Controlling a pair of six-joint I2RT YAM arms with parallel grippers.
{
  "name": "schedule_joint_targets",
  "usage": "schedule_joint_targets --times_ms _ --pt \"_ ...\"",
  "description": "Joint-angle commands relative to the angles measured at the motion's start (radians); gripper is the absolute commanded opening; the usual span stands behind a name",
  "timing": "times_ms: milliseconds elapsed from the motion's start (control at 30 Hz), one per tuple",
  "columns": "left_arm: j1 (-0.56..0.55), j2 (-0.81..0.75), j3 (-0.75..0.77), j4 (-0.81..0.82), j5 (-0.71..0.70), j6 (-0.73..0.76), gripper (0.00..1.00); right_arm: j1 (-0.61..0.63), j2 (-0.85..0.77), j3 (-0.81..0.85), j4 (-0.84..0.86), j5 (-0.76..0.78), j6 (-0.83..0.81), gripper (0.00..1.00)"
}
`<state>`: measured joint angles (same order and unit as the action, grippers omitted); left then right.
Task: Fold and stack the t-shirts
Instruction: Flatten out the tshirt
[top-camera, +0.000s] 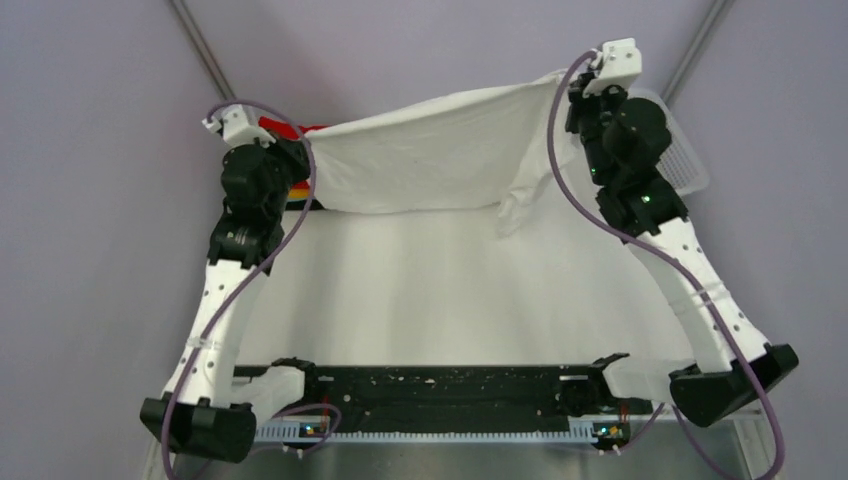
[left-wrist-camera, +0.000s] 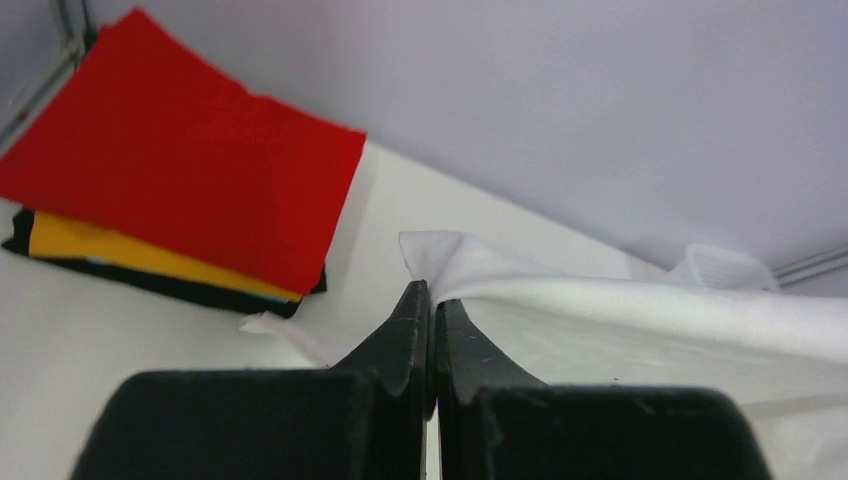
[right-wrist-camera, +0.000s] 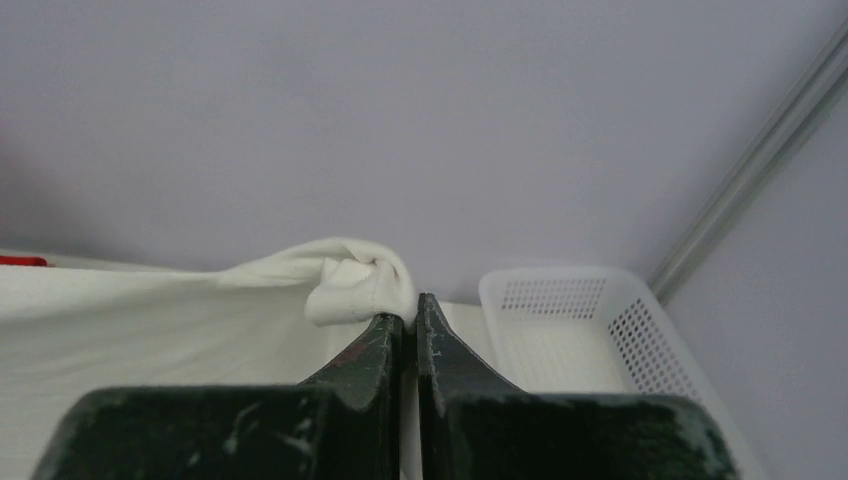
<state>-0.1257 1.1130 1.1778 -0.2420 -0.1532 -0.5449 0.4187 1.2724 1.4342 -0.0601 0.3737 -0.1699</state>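
Observation:
The white t-shirt (top-camera: 440, 150) hangs stretched in the air between my two grippers at the far side of the table. My left gripper (left-wrist-camera: 432, 292) is shut on its left corner (left-wrist-camera: 450, 255), and my right gripper (right-wrist-camera: 409, 308) is shut on its bunched right corner (right-wrist-camera: 355, 280). In the top view the left gripper (top-camera: 300, 145) is at the back left and the right gripper (top-camera: 580, 90) at the back right. A folded stack lies at the back left: red t-shirt (left-wrist-camera: 190, 150) on top, orange-yellow (left-wrist-camera: 110, 250) under it, black (left-wrist-camera: 190, 290) at the bottom.
A white mesh basket (right-wrist-camera: 590, 320) stands at the back right, just right of my right gripper; it also shows in the top view (top-camera: 685, 160). The white table surface (top-camera: 440, 290) stretches between the arms. Grey walls close in at the back and sides.

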Motion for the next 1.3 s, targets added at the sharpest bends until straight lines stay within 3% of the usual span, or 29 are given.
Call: schedule_joint_targets --times_ms 0,400,600,733,867,1033,1167,1200,1267 --pt "-0.006 -0.146 0.097 0.137 0.043 0.1 0.0 -0.004 -0.135 0.141 -0.044 -0.105 -0.111 0.0" --pt "-0.008 -0.339 0.285 0.231 0.261 0.182 0.0 -0.003 -0.352 0.386 -0.221 -0.545 -0.116 0.0" --pt "-0.008 -0.333 0.346 0.223 0.31 0.192 0.0 -0.003 -0.341 0.48 -0.255 -0.549 -0.135 0.0" --pt "-0.008 -0.292 0.325 0.215 0.299 0.176 0.0 -0.003 -0.312 0.447 -0.233 -0.473 -0.165 0.0" --pt "-0.009 -0.197 0.281 0.196 0.27 0.153 0.0 -0.003 -0.275 0.303 -0.141 -0.301 -0.208 0.0" --pt "-0.023 0.004 0.141 0.194 0.177 0.103 0.0 -0.005 -0.172 0.013 0.126 0.057 -0.287 0.0" --pt "-0.038 0.245 0.058 0.187 0.033 0.063 0.0 -0.051 -0.007 -0.122 0.181 0.068 -0.216 0.0" --pt "-0.04 0.312 0.061 0.166 0.016 0.062 0.02 -0.076 0.052 -0.135 0.169 0.025 -0.163 0.0" --pt "-0.04 0.453 0.095 0.118 -0.018 0.062 0.26 -0.11 0.182 -0.146 0.151 -0.071 -0.075 0.0"
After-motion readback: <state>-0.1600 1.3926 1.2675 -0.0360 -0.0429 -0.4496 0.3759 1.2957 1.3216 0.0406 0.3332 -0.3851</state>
